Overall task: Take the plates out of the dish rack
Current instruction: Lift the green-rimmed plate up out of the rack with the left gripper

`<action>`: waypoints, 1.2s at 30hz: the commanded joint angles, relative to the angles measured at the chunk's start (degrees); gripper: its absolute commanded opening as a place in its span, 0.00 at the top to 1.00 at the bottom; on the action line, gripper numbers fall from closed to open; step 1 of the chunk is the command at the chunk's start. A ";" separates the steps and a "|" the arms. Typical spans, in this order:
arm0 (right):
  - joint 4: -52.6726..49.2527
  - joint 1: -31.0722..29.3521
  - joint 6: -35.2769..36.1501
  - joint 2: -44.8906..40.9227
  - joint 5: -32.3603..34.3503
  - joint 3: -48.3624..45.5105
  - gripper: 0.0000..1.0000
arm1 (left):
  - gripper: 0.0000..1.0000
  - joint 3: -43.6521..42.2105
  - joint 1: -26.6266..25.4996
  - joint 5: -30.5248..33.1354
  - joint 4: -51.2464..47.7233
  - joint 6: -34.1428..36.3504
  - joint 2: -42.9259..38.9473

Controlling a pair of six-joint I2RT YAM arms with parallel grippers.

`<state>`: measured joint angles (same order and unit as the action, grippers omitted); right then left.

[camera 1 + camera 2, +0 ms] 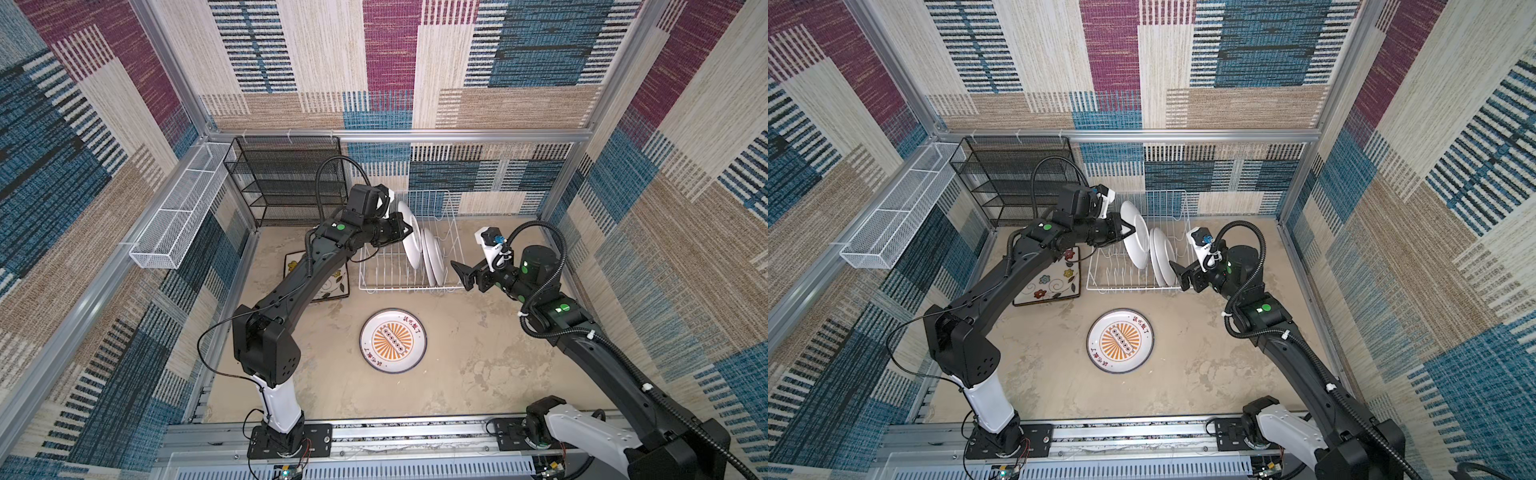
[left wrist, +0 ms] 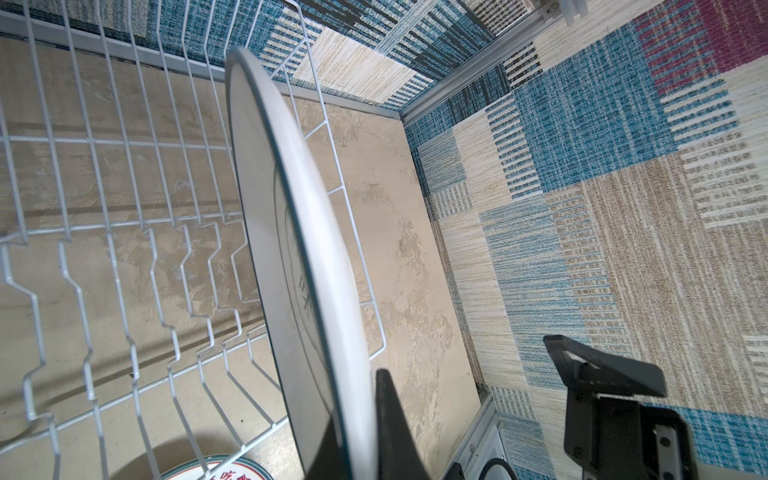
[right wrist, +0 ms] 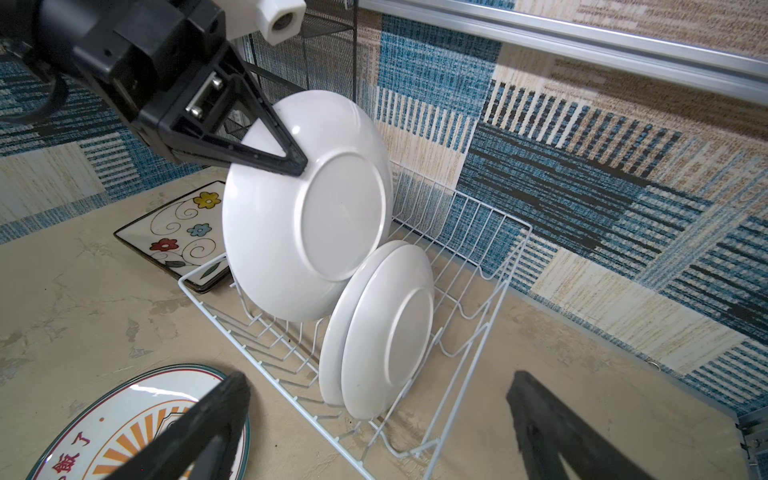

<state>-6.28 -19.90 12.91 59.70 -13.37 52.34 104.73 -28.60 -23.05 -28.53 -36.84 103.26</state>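
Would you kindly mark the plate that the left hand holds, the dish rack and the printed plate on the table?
held plate (image 3: 307,216): right wrist view, middle of its white back.
dish rack (image 1: 384,270): a top view, its bare tines.
printed plate (image 1: 392,340): a top view, centre of its orange print.

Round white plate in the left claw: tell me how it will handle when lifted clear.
Probably rigid: the round white plate shows no flex though the left claw pinches only its rim. Its glossy glaze looks slippery, so it could pivot or slide in that edge grip. Likely brittle; a knock on the dish rack wires could chip it.
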 commanded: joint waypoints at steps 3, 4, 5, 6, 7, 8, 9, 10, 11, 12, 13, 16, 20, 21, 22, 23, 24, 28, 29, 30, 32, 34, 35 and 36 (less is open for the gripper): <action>2.37 -0.05 -0.65 0.15 -0.70 -0.04 0.01 | 1.00 -1.61 0.12 1.51 3.70 0.98 -2.30; 2.49 -0.12 -0.77 0.20 -0.79 -0.06 0.01 | 1.00 -1.97 0.14 1.62 3.87 1.06 -2.70; 2.66 -0.05 -0.71 0.16 -0.95 -0.16 0.01 | 1.00 -2.39 0.29 1.76 4.08 1.04 -3.09; 2.75 -0.09 -0.77 0.16 -1.00 -0.22 0.01 | 1.00 -2.67 0.27 1.91 4.22 1.00 -3.45; 2.77 -0.10 -0.78 0.18 -1.06 -0.22 0.01 | 1.00 -2.98 0.32 2.15 4.30 1.07 -3.94; 2.79 -0.06 -0.88 0.23 -1.06 -0.10 0.01 | 1.00 -3.34 0.31 2.35 4.28 1.16 -4.34; 2.86 -0.05 -1.05 0.23 -1.10 -0.06 0.01 | 1.00 -3.52 0.39 2.48 4.36 1.24 -4.74; 3.09 -0.05 -1.19 0.16 -1.10 -0.21 0.01 | 1.00 -3.86 0.39 2.76 4.47 1.30 -5.14; 3.36 -0.05 -1.37 0.20 -1.24 -0.28 0.01 | 1.00 -4.08 0.39 2.92 4.58 1.33 -5.49; 3.54 -0.06 -1.47 0.24 -1.40 -0.30 0.01 | 1.00 -4.32 0.47 3.08 4.42 1.47 -5.82; 3.87 -0.07 -1.57 0.24 -1.62 -0.39 0.01 | 1.00 -4.51 0.55 3.17 4.60 1.58 -6.06; 3.95 -0.07 -1.96 0.59 -2.01 -0.22 0.01 | 1.00 -4.95 0.74 3.46 4.45 1.84 -6.66; 4.17 -0.05 -2.71 0.60 -2.02 0.05 0.01 | 1.00 -5.17 0.92 3.96 4.49 2.89 -7.90; 4.15 -0.11 -3.00 0.59 -1.83 0.18 0.01 | 1.00 -5.32 0.94 4.15 4.55 3.41 -8.27; 4.10 -0.05 -3.54 0.63 -1.55 0.44 0.01 | 1.00 -5.41 0.93 4.38 4.70 4.29 -8.68; 4.11 -0.08 -4.30 0.68 -1.25 0.77 0.01 | 1.00 -5.66 0.92 4.33 5.13 5.36 -9.23; 4.00 -0.07 -4.99 0.75 -1.01 1.07 0.01 | 1.00 -5.88 0.92 4.45 5.39 6.43 -9.75; 3.20 0.10 -9.22 1.52 0.46 2.91 0.01 | 1.00 -7.02 0.94 3.64 6.82 12.24 -12.19; 2.55 0.20 -10.60 1.93 0.70 3.72 0.01 | 1.00 -7.22 0.92 3.22 7.01 13.80 -12.75; 1.63 0.42 -12.23 2.52 0.84 4.62 0.01 | 1.00 -7.27 0.89 2.69 7.08 15.23 -13.18; -1.58 1.65 -15.85 4.59 -0.70 8.15 0.01 | 1.00 -7.58 0.74 1.80 7.17 18.56 -14.16; -5.66 3.77 -19.41 7.59 -5.49 12.46 0.01 | 1.00 -8.18 0.33 1.61 7.18 22.60 -15.52; -7.05 5.00 -20.98 8.92 -7.87 14.11 0.01 | 1.00 -8.71 -0.06 2.35 7.18 24.77 -16.26; -8.48 6.32 -22.69 10.26 -10.51 15.80 0.01 | 1.00 -9.37 -0.57 3.85 7.40 27.25 -17.00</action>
<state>-9.56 -15.35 -2.79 67.72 -17.10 65.19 96.16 -28.36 -19.88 -25.76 -19.09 87.99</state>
